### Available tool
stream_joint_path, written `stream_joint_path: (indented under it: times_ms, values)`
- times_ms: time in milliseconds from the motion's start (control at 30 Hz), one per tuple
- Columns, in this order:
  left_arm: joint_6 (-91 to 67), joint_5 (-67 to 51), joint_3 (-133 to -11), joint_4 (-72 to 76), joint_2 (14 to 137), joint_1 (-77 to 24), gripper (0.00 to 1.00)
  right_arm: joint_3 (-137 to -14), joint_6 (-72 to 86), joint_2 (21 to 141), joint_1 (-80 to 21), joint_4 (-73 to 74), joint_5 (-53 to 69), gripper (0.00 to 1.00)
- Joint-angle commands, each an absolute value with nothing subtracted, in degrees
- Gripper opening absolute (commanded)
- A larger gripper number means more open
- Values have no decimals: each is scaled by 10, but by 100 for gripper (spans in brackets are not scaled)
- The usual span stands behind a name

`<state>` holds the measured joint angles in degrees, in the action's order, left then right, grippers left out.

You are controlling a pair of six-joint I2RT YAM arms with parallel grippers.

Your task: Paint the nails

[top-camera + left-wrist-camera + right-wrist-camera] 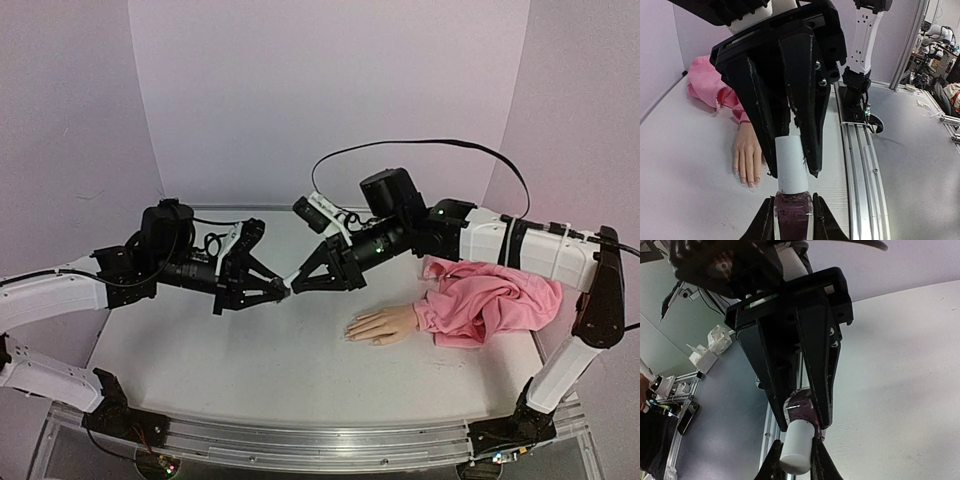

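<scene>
– Status on the nails?
– None painted yet, afaict. They look pale, on the mannequin hand lying flat on the table, well apart from both grippers.
– Grippers?
– Left gripper clamped on polish bottle, right gripper clamped on its white cap, mid-air. Prob. uncapping; all painting left.

The mannequin hand lies on the table, right of the bottle.
</scene>
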<state>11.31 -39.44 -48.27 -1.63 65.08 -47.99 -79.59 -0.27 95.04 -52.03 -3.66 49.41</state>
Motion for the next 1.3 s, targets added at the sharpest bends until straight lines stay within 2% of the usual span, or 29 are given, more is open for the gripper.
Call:
stream_joint_path:
  times_ms: [0,33,67,233,333,500,700,800,933,1067,1200,1267]
  values:
    - [125,-467,-512,35,646,-490,0,-816,-29,931,-528,-21,534,22]
    - [127,-430,-509,35,642,-490,0,-816,-9,928,-528,-26,510,38]
    - [132,-395,-505,35,637,-490,0,-815,13,924,-528,-33,473,47]
    - [179,-216,-491,34,623,-490,0,-785,118,902,-527,-86,294,74]
    - [204,-122,-483,34,613,-499,0,-786,191,909,-527,-118,273,78]
    - [220,-50,-479,35,599,-505,0,-776,317,918,-527,-223,271,78]
    - [223,-36,-477,37,594,-507,0,-821,354,963,-527,-240,289,70]
    - [225,-32,-477,36,593,-509,0,-842,359,981,-527,-245,301,58]
    - [226,-32,-476,38,593,-509,0,-856,369,1000,-527,-253,314,48]
    - [225,-38,-476,37,595,-510,0,-860,374,1011,-527,-266,323,30]
    - [218,-47,-479,37,595,-510,0,-860,363,1012,-527,-272,344,5]
    - [205,-61,-483,35,597,-509,0,-853,326,1006,-527,-272,373,0]
